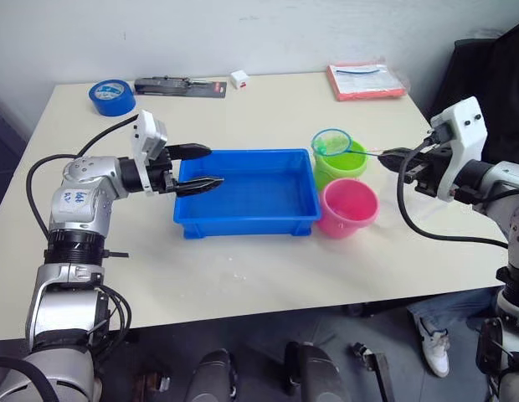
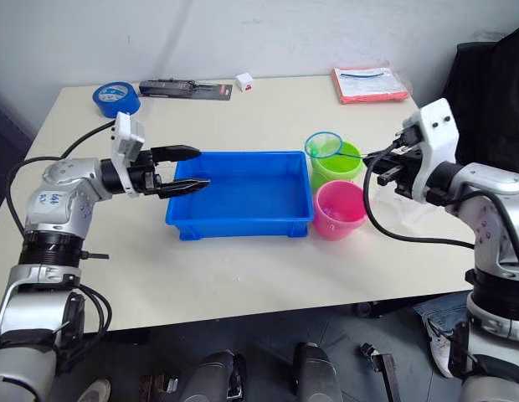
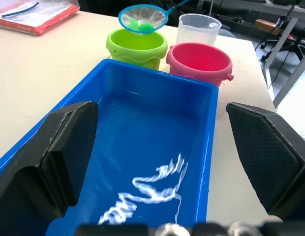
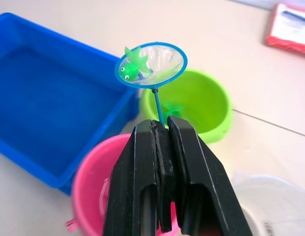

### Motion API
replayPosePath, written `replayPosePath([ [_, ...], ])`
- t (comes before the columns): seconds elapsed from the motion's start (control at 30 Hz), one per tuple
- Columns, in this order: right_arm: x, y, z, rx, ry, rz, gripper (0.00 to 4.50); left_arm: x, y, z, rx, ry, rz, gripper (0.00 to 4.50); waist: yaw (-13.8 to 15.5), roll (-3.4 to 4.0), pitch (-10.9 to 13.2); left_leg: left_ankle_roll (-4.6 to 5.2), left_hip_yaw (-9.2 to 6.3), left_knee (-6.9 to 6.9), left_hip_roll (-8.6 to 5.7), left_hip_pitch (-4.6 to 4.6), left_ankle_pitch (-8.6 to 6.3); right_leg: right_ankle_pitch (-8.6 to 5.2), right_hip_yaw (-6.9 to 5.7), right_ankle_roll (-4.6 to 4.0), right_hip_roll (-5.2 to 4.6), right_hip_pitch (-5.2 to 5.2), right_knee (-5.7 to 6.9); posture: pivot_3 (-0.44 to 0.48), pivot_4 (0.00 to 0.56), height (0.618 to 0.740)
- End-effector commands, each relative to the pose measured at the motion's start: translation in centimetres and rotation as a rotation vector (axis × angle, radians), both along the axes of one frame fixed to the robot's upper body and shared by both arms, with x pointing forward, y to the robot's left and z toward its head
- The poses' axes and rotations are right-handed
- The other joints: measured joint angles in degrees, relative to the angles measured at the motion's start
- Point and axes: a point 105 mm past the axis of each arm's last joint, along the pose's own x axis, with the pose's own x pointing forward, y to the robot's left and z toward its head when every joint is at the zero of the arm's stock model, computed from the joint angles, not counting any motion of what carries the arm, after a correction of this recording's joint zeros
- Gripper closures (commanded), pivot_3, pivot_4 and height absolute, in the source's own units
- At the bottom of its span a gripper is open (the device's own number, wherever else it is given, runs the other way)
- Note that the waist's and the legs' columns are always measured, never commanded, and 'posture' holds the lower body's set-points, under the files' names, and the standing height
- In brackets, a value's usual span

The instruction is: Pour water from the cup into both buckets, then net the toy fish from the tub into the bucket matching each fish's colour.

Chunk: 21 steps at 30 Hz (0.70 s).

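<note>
On the beige tabletop (image 1: pixel 268 268), the right gripper (image 4: pixel 162 130) is clamping the thin stick of the blue-ringed mesh net (image 4: pixel 151 64), holding a small green plastic fish (image 4: pixel 133 66) over the lime green round bucket (image 4: pixel 192 105), at three o'clock of the shallow blue rectangular tub (image 1: pixel 247 193). The left gripper (image 1: pixel 197 167) is hovering wide at the tub's nine o'clock end.

Left hand (image 1: pixel 198 169) over tub's (image 1: pixel 243 219) near-left end, fingers spread apart, pointing across tub toward buckets. Tub on bench (image 1: pixel 243 276), between the two hands. Two buckets beyond tub's far end from left hand, touching it: one bucket (image 1: pixel 347 208) nearer robot, other bucket (image 1: pixel 341 167) behind it. Right hand (image 1: pixel 392 156) right of buckets, clamped on net (image 4: pixel 151 64) handle. Net ring out ahead of right hand, above rear bucket, fish (image 4: pixel 133 64) in mesh. Cup (image 3: pixel 197 28) right of front bucket, under right hand.
</note>
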Motion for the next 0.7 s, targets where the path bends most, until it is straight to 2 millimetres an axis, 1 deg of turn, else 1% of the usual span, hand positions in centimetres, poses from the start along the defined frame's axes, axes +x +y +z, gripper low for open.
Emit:
replayPosePath([
  [0.03, 0.3, -0.9, 0.9, -0.081, -0.073, -0.061, 3.72, 0.0, -0.2, 1.0, 0.003, -0.039, -0.017, 0.02, 0.09, 0.0, 0.0, 0.0, 0.0, 0.0, 0.0, -0.01, 0.0, 0.0, 0.0, 0.0, 0.0, 0.0, 0.0, 0.0, 0.15, 0.737],
  [0.13, 1.0, -1.3, 0.5, -0.21, -0.114, -0.116, 3.72, 0.0, -0.2, 1.0, 0.003, -0.038, -0.023, 0.02, 0.09, 0.0, 0.0, 0.0, -0.01, 0.01, 0.0, -0.01, 0.0, 0.0, 0.0, 0.0, -0.01, 0.0, 0.0, 0.0, 0.15, 0.737],
  [0.23, 1.4, -1.3, 0.2, -0.356, -0.161, -0.128, 3.72, 0.1, -0.3, 1.0, 0.005, -0.038, -0.025, 0.02, 0.14, 0.0, 0.0, 0.0, -0.01, 0.02, -0.02, -0.01, 0.0, 0.0, 0.0, 0.0, -0.02, 0.01, -0.01, 0.0, 0.15, 0.737],
  [0.27, 1.4, -1.2, 0.1, -0.381, -0.169, -0.124, 3.72, 0.1, -0.3, 1.0, 0.005, -0.038, -0.025, 0.02, 0.15, 0.0, 0.0, 0.0, -0.01, 0.01, -0.02, -0.03, 0.0, 0.0, 0.0, 0.0, -0.03, 0.0, -0.02, 0.0, 0.15, 0.737],
  [0.37, 1.5, -1.1, 0.1, -0.609, -0.254, -0.125, 3.72, 0.0, -0.2, 0.9, 0.008, -0.034, -0.025, 0.02, 0.16, 0.0, 0.0, 0.0, -0.02, 0.01, -0.02, -0.05, 0.0, 0.0, -0.01, 0.0, -0.02, -0.02, -0.02, 0.0, 0.15, 0.737],
  [0.57, 1.3, -0.6, 0.0, -1.011, -0.418, -0.091, 3.72, 0.0, -0.2, 0.7, 0.007, -0.029, -0.025, 0.02, 0.11, 0.0, 0.0, 0.0, -0.02, 0.03, 0.0, -0.05, 0.0, 0.0, 0.0, 0.0, -0.02, -0.02, -0.03, 0.0, 0.15, 0.737],
  [0.7, 1.2, -0.2, 0.1, -1.186, -0.501, -0.06, 3.72, 0.0, -0.3, 0.6, 0.006, -0.027, -0.024, 0.02, 0.08, 0.0, 0.0, 0.0, -0.02, 0.03, 0.02, -0.05, 0.0, 0.0, -0.01, 0.0, -0.01, -0.02, -0.03, 0.0, 0.15, 0.737],
])
